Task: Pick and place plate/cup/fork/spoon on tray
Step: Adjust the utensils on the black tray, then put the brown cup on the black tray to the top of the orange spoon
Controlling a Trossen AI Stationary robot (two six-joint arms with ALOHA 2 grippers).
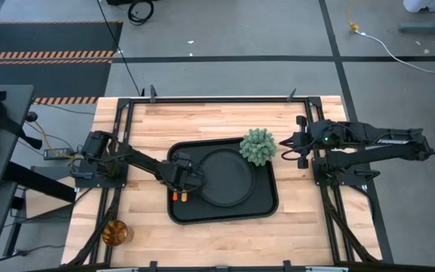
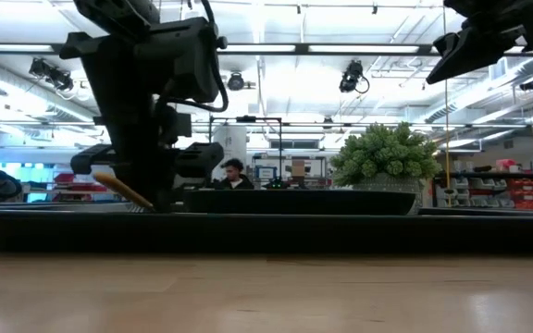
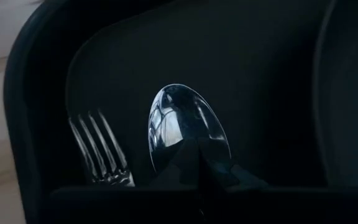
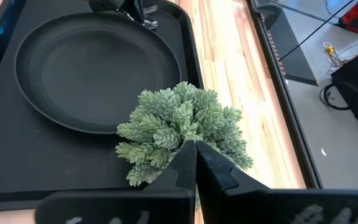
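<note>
The black tray [image 1: 266, 208] lies mid-table with the round black plate [image 1: 226, 178] on its right part. My left gripper [image 1: 184, 181] is low over the tray's left part, shut on the spoon, whose silver bowl [image 3: 185, 130] shows ahead of the fingers. The fork lies beside it on the tray floor, its tines [image 3: 101, 152] up and its red-orange handle [image 1: 174, 196] toward the near edge. The amber cup [image 1: 115, 233] stands on the table at the near left. My right gripper [image 4: 196, 163] is shut and empty, high above the table's right side. My left gripper pinches the spoon at its neck, just behind the bowl [image 3: 190, 149], between its two fingers. The fingers come from above, pointing down at the tray. The bowl faces up, low over the tray floor. The yellow-orange handle [image 2: 120, 188] slants upward behind the fingers.
A small green potted plant [image 1: 257, 146] stands at the tray's far right corner, just in front of my right gripper. The tray's raised rim [image 3: 17, 93] runs close beside the fork. Bare wood table lies near the front edge and at the far left.
</note>
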